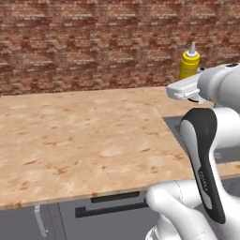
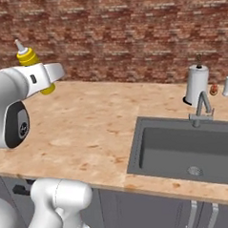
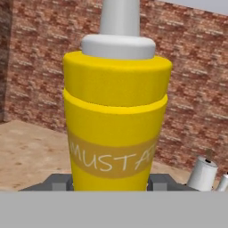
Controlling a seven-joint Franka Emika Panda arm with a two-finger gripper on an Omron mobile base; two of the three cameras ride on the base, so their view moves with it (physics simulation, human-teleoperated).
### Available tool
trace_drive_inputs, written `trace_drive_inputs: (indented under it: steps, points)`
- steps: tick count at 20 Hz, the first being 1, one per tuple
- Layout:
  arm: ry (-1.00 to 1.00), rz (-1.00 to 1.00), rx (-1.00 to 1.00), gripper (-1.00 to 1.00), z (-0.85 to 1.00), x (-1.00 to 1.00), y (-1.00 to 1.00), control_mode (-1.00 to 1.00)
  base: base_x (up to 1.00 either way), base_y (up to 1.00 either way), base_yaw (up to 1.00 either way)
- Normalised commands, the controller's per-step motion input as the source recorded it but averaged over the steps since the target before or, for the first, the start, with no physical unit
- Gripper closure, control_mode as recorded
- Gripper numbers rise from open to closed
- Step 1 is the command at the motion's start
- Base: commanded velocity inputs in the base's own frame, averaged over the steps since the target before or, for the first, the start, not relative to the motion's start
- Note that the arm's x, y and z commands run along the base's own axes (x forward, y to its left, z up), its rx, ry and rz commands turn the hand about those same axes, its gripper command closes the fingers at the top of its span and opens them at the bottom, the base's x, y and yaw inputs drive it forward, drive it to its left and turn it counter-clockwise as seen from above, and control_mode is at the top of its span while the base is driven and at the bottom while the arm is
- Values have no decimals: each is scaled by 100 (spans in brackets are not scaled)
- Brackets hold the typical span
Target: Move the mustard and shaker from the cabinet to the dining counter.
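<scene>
Hand clamped on upright yellow plastic mustard squeeze bottle, grey nozzle up, held above broad light-wood table.

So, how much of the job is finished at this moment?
The mustard is out of the cabinet and upright in the gripper, held above the dining counter, not yet set down. The shaker is not on the counter; fetching it remains.

mustard upright between end effector fingers, over dining counter, sink to its right
</scene>
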Motion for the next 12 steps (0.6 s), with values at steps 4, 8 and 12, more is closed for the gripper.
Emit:
trace_drive_inputs:
  steps: [4, 8, 12]
  points:
    - [0, 0, 0, 100, 0, 0, 0, 100, 46, 21, -11]
    - [0, 0, 0, 100, 0, 0, 0, 100, 22, 7, -7]
    - [0, 0, 0, 100, 0, 0, 0, 100, 2, 0, 0]
